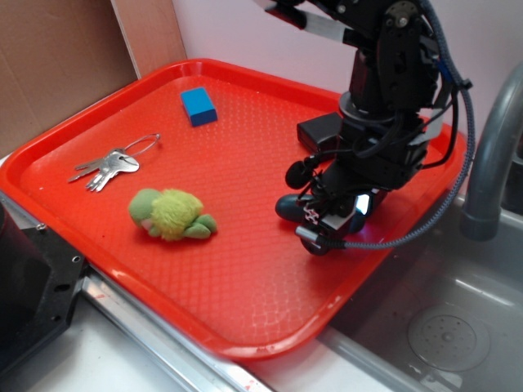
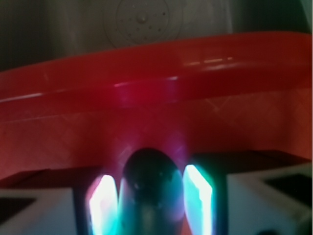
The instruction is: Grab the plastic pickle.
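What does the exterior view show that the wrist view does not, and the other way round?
Only the exterior view shows the blue block, the keys, the plush toy, the black block and the faucet.

Only the wrist view shows the glowing fingers standing on either side of the pickle, very close to it.

Both show the red tray, the pickle and the sink drain.

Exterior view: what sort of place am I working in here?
Likely a kitchen sink counter: a grey faucet rises at right, a steel sink basin with its drain sits below, and the red tray rests across the edge.
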You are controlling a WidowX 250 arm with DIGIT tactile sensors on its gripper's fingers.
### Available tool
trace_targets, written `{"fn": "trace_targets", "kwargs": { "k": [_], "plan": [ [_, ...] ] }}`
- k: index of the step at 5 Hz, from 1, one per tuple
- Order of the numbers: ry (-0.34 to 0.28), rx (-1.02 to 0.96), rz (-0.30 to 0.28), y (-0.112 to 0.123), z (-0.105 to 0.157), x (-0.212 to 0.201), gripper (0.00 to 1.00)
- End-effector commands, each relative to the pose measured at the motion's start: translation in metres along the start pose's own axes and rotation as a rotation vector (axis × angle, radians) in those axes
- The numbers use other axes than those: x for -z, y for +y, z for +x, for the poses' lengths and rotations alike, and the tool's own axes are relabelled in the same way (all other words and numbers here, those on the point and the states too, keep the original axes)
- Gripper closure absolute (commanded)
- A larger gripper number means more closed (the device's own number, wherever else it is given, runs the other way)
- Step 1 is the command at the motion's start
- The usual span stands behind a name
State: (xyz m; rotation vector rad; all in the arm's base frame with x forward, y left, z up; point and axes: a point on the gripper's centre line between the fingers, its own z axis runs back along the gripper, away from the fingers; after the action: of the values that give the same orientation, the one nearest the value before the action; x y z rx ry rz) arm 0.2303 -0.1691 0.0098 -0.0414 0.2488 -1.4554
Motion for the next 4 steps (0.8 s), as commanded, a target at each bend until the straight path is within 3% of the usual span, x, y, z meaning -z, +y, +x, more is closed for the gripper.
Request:
{"fn": "trace_targets", "kwargs": {
  "k": [1, 2, 3, 4],
  "plan": [
    [0.099, -0.038, 0.018, -0.037, -0.011, -0.029, 1.00],
    [-0.073, -0.278, 0.128, -0.080, -0.026, -0.065, 1.00],
    [-0.248, -0.467, 0.188, -0.132, -0.049, -0.096, 1.00],
    [-0.353, -0.545, 0.213, -0.168, -0.072, -0.133, 1.00]
  ]
}}
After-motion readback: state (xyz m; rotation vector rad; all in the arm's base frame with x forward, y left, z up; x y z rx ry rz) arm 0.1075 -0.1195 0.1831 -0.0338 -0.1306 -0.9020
